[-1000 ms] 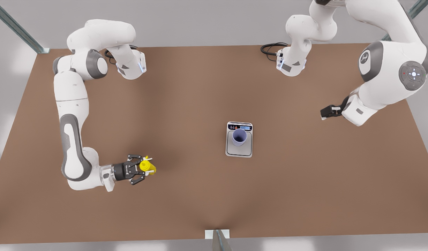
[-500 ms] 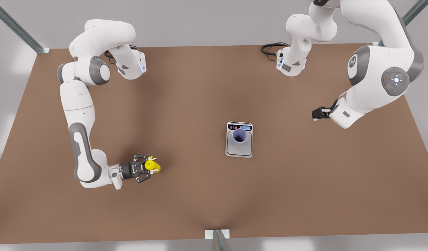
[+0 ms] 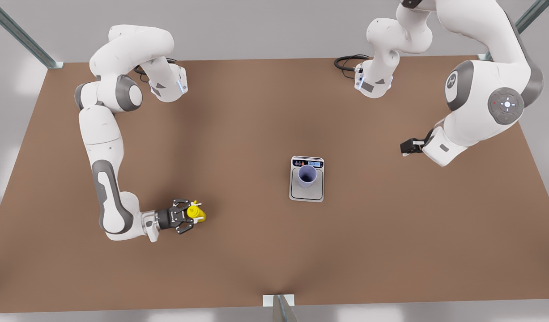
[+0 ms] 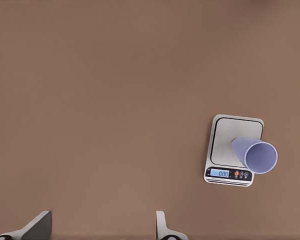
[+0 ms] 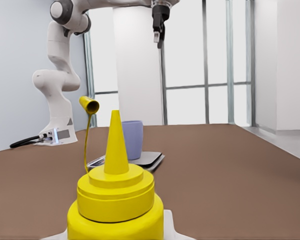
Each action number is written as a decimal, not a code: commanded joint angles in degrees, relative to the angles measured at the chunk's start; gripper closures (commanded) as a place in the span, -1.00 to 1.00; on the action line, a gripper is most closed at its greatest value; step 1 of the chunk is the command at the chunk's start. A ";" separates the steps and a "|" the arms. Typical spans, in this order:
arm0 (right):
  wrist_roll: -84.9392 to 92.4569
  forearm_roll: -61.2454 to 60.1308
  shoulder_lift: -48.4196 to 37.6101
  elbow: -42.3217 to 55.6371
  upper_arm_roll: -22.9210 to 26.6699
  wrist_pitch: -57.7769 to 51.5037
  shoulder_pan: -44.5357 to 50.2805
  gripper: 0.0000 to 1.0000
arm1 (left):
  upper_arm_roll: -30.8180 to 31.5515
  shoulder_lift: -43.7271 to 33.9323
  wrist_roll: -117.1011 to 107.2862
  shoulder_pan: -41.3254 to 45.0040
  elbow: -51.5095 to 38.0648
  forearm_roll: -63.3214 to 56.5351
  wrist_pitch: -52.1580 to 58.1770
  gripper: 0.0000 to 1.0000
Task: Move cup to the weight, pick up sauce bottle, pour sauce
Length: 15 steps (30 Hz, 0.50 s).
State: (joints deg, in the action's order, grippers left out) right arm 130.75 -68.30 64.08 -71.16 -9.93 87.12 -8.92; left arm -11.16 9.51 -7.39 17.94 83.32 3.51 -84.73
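Brown table, one cup, one weight, one sauce bottle

- The right gripper sits low over the table at the front view's left, with the sauce bottle between its fingers.
- Past the bottle's nozzle, seen from the right wrist, the cup stands upright on the weight, well apart from the gripper.
- In the front view the cup sits on the weight's plate just beside its display strip.
- The left gripper hangs above the table at the front view's right, well apart from the weight; from its wrist the weight and cup lie far beneath it.
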 commanded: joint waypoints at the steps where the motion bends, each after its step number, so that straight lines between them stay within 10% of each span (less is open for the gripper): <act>1: -0.15 0.01 -0.09 -0.29 0.00 -0.02 -0.05 -1.00 | 0.00 -0.02 0.01 -0.01 0.00 -0.09 0.00 -1.00; 15: 0.29 15.73 -0.36 -1.35 0.08 -4.85 -13.22 -1.00 | 0.00 -0.02 -0.08 0.08 0.00 -0.09 0.09 -1.00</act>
State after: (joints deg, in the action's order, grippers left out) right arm 130.68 -49.90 63.42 -72.26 -9.83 80.34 -24.72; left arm -11.16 9.50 -7.47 18.04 83.32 3.44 -84.64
